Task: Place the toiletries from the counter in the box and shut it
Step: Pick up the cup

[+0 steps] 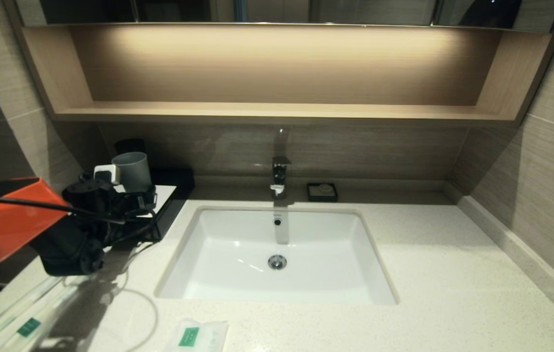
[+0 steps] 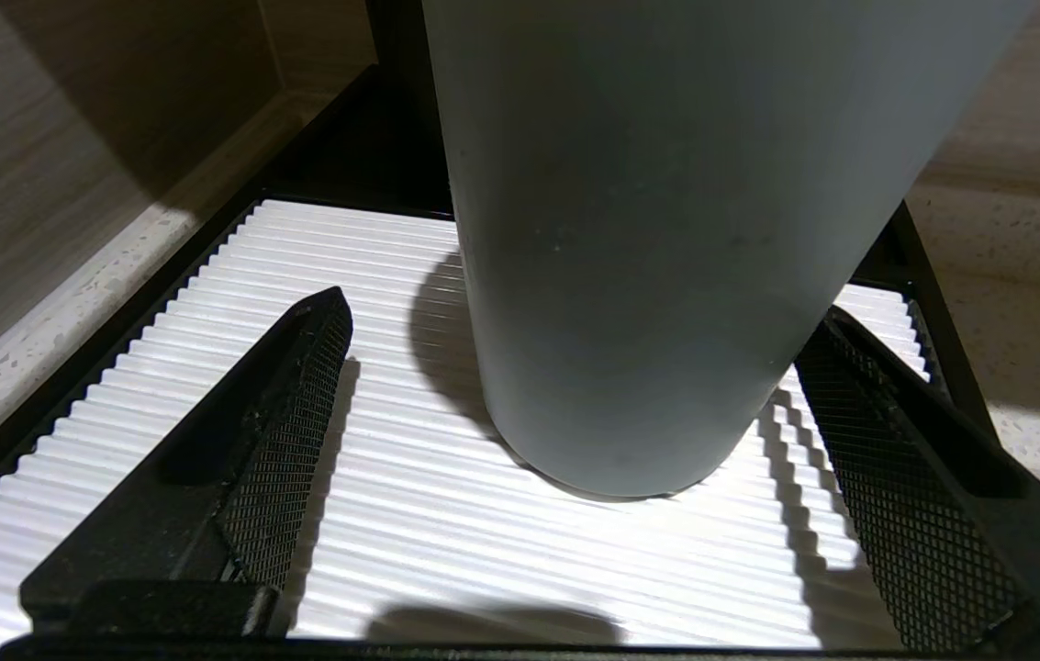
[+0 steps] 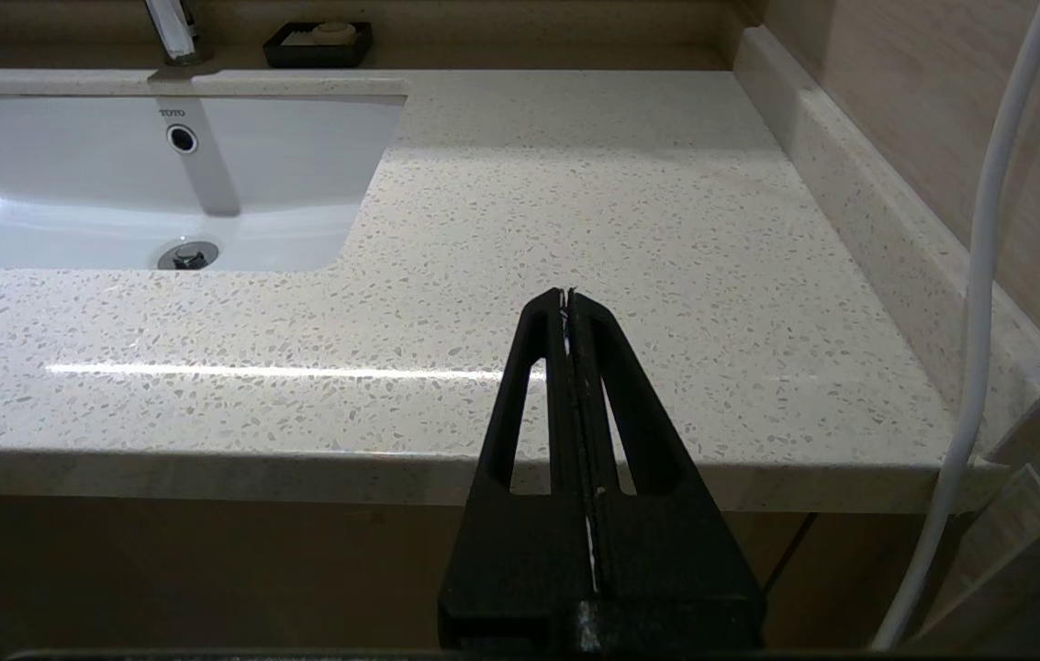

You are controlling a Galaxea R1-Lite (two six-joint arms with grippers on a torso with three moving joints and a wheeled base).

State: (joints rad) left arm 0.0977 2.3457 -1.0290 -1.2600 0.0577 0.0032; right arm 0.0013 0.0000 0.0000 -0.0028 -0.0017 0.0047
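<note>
The black box (image 1: 175, 205) with a white ribbed top (image 2: 501, 560) stands on the counter (image 1: 433, 274) at the back left; my left arm hides its front. A grey cup (image 1: 132, 171) stands on that top. My left gripper (image 1: 135, 198) is open, with one finger on each side of the cup (image 2: 630, 229). Two clear-wrapped toothbrushes (image 1: 27, 315) lie at the counter's near left edge. The white sachet (image 1: 198, 336) with a green label lies near the front edge. My right gripper (image 3: 567, 296) is shut and empty over the counter's front right edge.
A white inset sink (image 1: 277, 254) fills the middle of the counter, with a faucet (image 1: 280, 176) behind it. A small black soap dish (image 1: 322, 191) sits by the back wall. A wooden shelf (image 1: 277, 110) runs above. A white cable (image 3: 978, 321) hangs by the right wall.
</note>
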